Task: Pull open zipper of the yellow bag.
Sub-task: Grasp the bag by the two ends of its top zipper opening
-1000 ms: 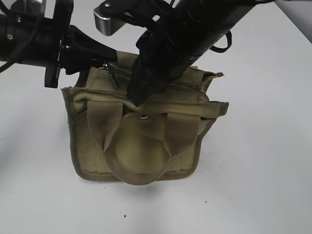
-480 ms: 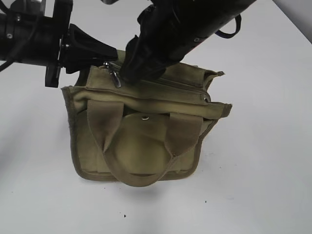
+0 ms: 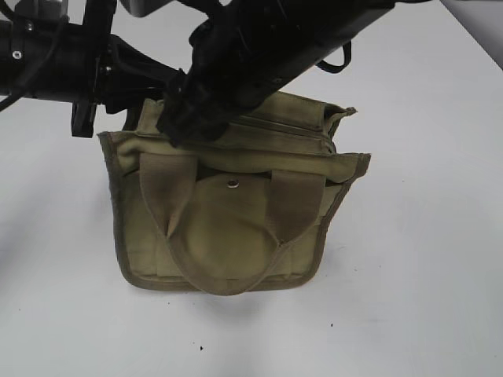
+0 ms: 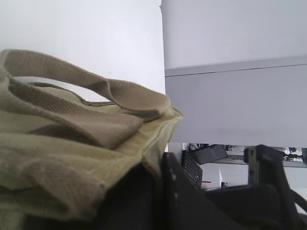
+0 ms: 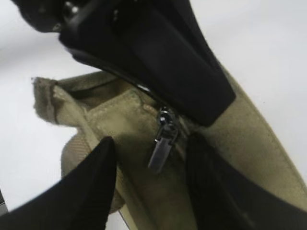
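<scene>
The yellow bag [image 3: 228, 228] stands upright on the white table, its round flap and one loop handle facing the exterior view. My left gripper [image 3: 137, 78] is shut on the bag's top left corner; in the left wrist view the canvas [image 4: 72, 158] is pinched at its jaws [image 4: 160, 165]. My right gripper [image 3: 174, 126] is open and hangs over the left end of the zipper [image 3: 291, 135]. In the right wrist view the silver pull tab [image 5: 159, 151] hangs free between its fingers [image 5: 91, 187], touching neither. The exterior view has the tab hidden behind that gripper.
The round snap button [image 3: 233, 183] sits on the flap below the zipper. My left gripper's black finger [image 5: 158, 62] lies just beyond the pull tab. White tabletop [image 3: 424, 259] surrounds the bag. A darker edge [image 3: 481, 17] crosses the far right corner.
My right gripper has moved left along the bag's top to the pull tab and opened from shut. The left gripper and the bag have stayed nearly still.
</scene>
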Motion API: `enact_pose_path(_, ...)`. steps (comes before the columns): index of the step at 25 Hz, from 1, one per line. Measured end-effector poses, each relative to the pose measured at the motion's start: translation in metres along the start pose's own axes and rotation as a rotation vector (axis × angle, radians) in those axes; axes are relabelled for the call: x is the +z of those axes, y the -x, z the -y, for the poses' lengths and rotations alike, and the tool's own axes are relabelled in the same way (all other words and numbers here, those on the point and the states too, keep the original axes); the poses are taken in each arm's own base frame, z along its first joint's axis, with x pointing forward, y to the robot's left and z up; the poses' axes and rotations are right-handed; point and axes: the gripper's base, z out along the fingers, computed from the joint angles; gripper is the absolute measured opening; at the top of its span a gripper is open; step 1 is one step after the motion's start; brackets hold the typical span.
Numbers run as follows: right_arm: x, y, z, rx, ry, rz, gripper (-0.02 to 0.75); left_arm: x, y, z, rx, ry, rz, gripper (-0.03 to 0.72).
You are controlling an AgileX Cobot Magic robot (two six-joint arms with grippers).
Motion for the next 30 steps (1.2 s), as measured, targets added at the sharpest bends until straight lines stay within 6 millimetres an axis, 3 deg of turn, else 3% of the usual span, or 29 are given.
enact_pose_path(8, 0.0002, -0.0009, 0.0058, 0.046, -0.069, -0.009, 0.369, 0.0, -0.0005, 0.0012, -0.006, -0.013, -0.005, 0.003)
enact_pose_path(14, 0.0001, 0.0001, 0.0071, 0.043, -0.084, 0.002, 0.262, -0.0004, -0.0002, 0.0024, -0.017, -0.028, -0.005, 0.003)
enact_pose_path(21, 0.0001, 0.0003, 0.0073, 0.042, -0.087, 0.004, 0.233, -0.0006, 0.0002, 0.0026, -0.022, -0.033, -0.002, 0.003)
enact_pose_path(26, 0.0, 0.0, 0.0078, 0.032, -0.091, 0.0, 0.026, -0.0008, 0.0002, 0.0022, -0.022, -0.032, -0.002, 0.003)
enact_pose_path(30, 0.0, -0.0008, 0.0079, 0.031, -0.089, -0.007, 0.002, -0.0007, -0.0001, 0.0019, -0.024, -0.032, -0.003, 0.003)
